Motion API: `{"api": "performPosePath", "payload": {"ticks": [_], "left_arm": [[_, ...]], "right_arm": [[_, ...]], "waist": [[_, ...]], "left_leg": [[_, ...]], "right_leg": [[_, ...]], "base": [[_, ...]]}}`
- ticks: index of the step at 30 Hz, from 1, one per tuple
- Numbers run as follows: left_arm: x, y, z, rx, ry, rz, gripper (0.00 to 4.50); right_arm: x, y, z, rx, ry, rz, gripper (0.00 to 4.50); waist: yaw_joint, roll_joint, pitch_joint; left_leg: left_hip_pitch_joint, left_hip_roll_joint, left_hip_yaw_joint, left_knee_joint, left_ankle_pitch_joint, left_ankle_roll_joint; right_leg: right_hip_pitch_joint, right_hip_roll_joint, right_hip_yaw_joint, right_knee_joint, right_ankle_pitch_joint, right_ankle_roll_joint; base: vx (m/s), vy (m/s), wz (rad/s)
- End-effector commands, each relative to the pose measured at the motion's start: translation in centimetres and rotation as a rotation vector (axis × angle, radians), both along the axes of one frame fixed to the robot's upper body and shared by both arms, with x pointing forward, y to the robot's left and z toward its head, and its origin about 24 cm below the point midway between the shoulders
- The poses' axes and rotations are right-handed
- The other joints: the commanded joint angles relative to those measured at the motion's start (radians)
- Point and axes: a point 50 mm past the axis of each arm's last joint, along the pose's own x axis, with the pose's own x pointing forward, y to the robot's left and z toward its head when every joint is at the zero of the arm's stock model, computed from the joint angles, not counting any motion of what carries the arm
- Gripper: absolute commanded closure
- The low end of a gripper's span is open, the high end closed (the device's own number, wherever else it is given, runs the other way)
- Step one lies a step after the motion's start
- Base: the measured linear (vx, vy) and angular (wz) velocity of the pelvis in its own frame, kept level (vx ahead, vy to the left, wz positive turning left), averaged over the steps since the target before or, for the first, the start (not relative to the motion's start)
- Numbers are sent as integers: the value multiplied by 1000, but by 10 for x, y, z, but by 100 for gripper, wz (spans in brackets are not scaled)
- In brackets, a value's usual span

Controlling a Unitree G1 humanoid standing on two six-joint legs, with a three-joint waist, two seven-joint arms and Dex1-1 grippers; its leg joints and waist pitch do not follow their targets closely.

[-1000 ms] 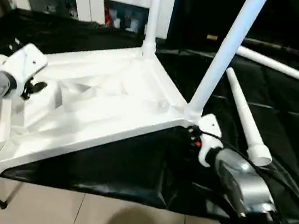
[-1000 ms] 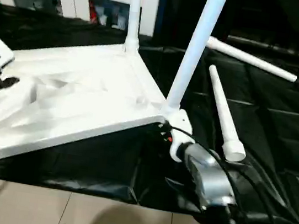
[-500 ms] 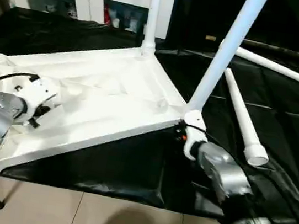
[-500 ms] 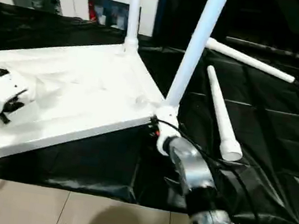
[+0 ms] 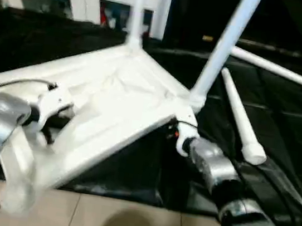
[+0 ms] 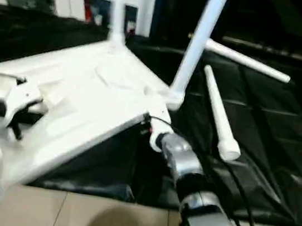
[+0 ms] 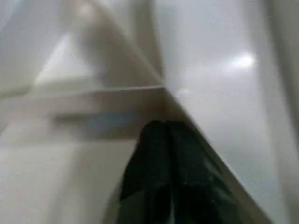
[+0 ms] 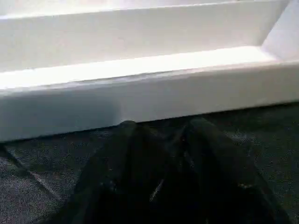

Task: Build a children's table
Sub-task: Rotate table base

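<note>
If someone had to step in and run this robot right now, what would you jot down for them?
Left tool: shut, fingers pressed together, over the ribbed underside of the table top, at its near left part.
Right tool: at the table top's outer rim, near the corner with the closer leg; I can't tell whether it grips anything.
Table top: upside down and tilted on the black sheet.
Done: two legs stand in corner sockets, the far leg and the closer leg.
Left: two loose legs lie on the sheet to the right, the near one and the far one; both need fitting.
</note>
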Motion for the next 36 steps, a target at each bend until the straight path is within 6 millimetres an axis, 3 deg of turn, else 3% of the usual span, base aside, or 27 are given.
{"api": "performPosePath", "payload": {"ticks": [1, 5, 7, 12, 15, 16, 17, 18, 19, 21, 24, 25, 30, 35, 36], "left_arm": [[-7, -25, 0, -100, 49, -152, 450], [-14, -34, 0, -139, 82, -211, 450], [-19, -59, -2, -217, 96, -287, 450], [11, -72, -11, -146, -86, -183, 450], [31, -73, -7, -64, -204, -104, 450], [34, -73, -6, -44, -228, -95, 450], [39, -73, -3, -26, -256, -79, 450], [41, -73, -2, -18, -270, -71, 450], [46, -73, -1, 18, -299, -62, 450], [51, -70, 0, 73, -322, -55, 450], [60, -67, 6, 175, -394, -41, 450], [65, -66, 10, 196, -443, -23, 450], [77, -79, 23, 145, -639, 32, 450], [77, -80, 23, 126, -668, 50, 450], [77, -81, 24, 105, -674, 48, 450]], "right_arm": [[2, 14, 5, 18, -14, 48, 310], [2, 18, 6, 29, -18, 65, 342], [1, 23, 7, 38, -25, 96, 356], [6, 16, 10, 23, -56, 66, 399], [11, 3, 15, 15, -81, 28, 421], [12, 0, 16, 14, -88, 19, 443], [13, -5, 18, 15, -100, 3, 447], [14, -8, 19, 15, -105, -5, 447], [16, -13, 22, 16, -120, -25, 449], [18, -20, 26, 17, -141, -50, 449], [20, -32, 36, 19, -187, -77, 449], [21, -36, 40, 24, -204, -83, 449], [15, -49, 51, -3, -248, -46, 449], [9, -56, 53, -15, -249, -12, 449], [7, -61, 56, -18, -252, -13, 449]], "waist": [[2, 22, -68], [1, 21, -67], [-2, 17, -67], [3, 18, -67], [5, 12, -66], [8, 25, -67], [8, 25, -67], [6, 14, -70], [7, 24, -70], [7, 19, -73], [10, 25, -78], [10, 21, -79], [17, 20, -85], [21, 18, -79], [22, 23, -79]], "left_leg": [[29, 28, -15, -77, -244, -48], [30, 28, -13, -77, -251, -49], [30, 29, -12, -76, -241, -46], [35, 26, -11, -75, -283, -49], [31, 25, -18, -78, -321, -59], [33, 25, -19, -76, -326, -63], [33, 25, -19, -76, -326, -63], [28, 24, -20, -75, -311, -60], [29, 24, -19, -74, -295, -57], [28, 22, -19, -71, -275, -52], [26, 22, -18, -66, -218, -41], [24, 20, -17, -65, -203, -34], [23, 19, -16, -58, -155, 0], [25, 21, -16, -61, -201, -1], [27, 21, -16, -60, -207, -5]], "right_leg": [[38, -52, 45, -54, -123, -252], [38, -51, 46, -55, -127, -251], [39, -51, 47, -55, -117, -255], [36, -50, 48, -63, -174, -235], [37, -51, 46, -72, -265, -194], [33, -53, 47, -73, -273, -185], [33, -53, 47, -73, -273, -185], [38, -50, 46, -72, -257, -181], [36, -49, 45, -71, -234, -187], [39, -45, 44, -68, -192, -190], [45, -44, 42, -55, -87, -209], [47, -41, 41, -53, -57, -213], [55, -41, 39, -45, 60, -246], [53, -43, 39, -55, -25, -240], [51, -44, 40, -55, -33, -239]], "base": [[0, 0, 0], [0, 0, 0], [0, 0, 0], [0, 0, 0], [0, 0, 0], [0, 0, 0], [0, 0, 0], [0, 0, 0], [0, 0, 0], [0, 0, 0], [0, 0, 0], [0, 0, 0], [0, 0, 0], [0, 0, 0], [0, 0, 0]]}}
